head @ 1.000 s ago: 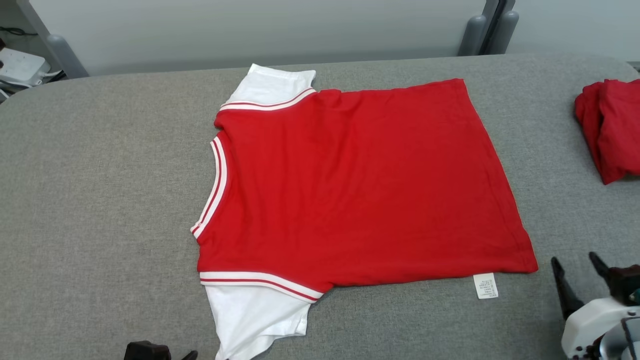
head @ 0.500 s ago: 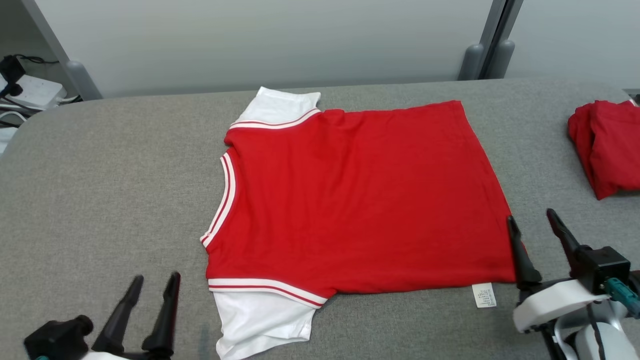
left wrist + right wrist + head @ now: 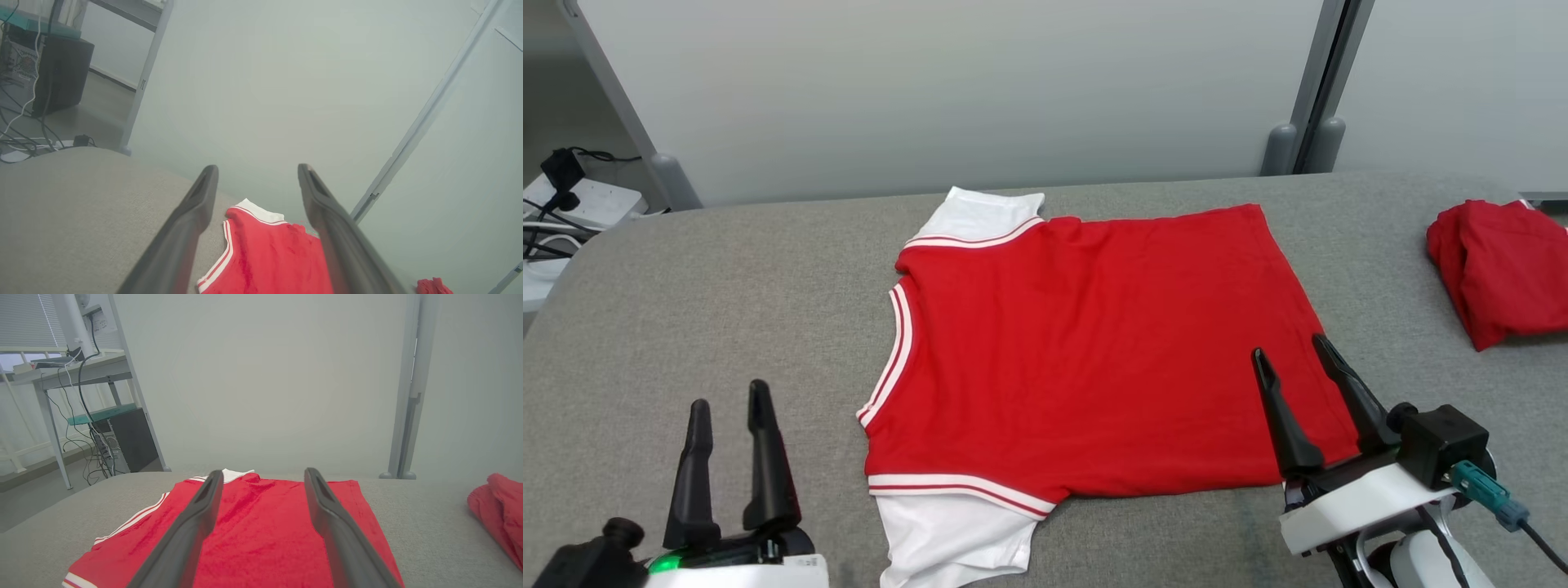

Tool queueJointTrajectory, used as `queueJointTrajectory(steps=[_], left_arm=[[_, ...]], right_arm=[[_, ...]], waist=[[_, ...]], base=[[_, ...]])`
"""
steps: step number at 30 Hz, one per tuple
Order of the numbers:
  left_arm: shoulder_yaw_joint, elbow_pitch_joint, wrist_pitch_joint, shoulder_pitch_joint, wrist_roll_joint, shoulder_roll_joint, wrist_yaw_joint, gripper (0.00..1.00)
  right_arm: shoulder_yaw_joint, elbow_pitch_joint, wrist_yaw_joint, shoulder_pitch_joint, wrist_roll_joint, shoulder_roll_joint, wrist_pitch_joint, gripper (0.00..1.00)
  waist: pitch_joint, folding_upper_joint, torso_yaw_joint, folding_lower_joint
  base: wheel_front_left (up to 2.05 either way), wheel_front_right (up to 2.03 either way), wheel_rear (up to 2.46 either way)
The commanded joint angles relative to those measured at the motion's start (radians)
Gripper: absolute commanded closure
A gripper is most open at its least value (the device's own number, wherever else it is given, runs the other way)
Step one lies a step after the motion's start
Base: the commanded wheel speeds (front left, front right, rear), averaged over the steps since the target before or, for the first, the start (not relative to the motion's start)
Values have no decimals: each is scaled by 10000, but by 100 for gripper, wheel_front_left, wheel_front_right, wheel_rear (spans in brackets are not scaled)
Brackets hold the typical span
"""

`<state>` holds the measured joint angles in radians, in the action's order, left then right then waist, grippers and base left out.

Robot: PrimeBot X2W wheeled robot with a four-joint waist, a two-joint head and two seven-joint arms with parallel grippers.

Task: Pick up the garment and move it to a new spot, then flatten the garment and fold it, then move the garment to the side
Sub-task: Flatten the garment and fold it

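Observation:
The garment (image 3: 1086, 351) is a red T-shirt with white sleeves and red-and-white striped trim, spread flat on the grey table (image 3: 711, 294), collar to the left and hem to the right. In the left wrist view the garment (image 3: 265, 257) lies ahead, and in the right wrist view the garment (image 3: 261, 526) spreads under the fingers. My left gripper (image 3: 727, 400) stands open at the lower left, over bare table left of the near sleeve. My right gripper (image 3: 1290, 347) is open above the near hem corner, holding nothing.
A crumpled red cloth (image 3: 1499, 265) lies at the table's right edge, also seen as the red cloth (image 3: 496, 510) in the right wrist view. A grey partition wall (image 3: 947, 90) stands behind the table. Cables and a power strip (image 3: 564, 196) sit off the far left corner.
The head camera has tilted up, so the whole picture shifted down. Both grippers have risen into view, the right one moving left over the hem corner, and both stay open.

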<state>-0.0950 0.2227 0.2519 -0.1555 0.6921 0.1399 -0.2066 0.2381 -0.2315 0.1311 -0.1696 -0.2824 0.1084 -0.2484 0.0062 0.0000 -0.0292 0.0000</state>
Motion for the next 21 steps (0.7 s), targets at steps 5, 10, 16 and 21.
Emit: queueJointTrajectory(steps=[5,10,16,21], left_arm=[[928,163,97,384,-2262,-653,1214,0],[1194,310,97,247,-3556,-826,1649,0],[947,-244,98,-305,-5278,-878,2021,0],[1037,-691,98,-656,-5066,-891,2040,0]], right_arm=[[521,979,-4,255,-404,53,-133,0],[356,1856,-4,643,-321,102,-133,0],[25,1838,-4,1433,-232,185,-133,0],[-285,1523,-4,1740,-58,176,-133,0]], waist=[[-289,0,11,0],[-422,0,17,0],[-587,0,-24,0],[-682,0,-80,0]], base=[[0,0,0],[0,0,0],[0,0,0],[0,0,0]])
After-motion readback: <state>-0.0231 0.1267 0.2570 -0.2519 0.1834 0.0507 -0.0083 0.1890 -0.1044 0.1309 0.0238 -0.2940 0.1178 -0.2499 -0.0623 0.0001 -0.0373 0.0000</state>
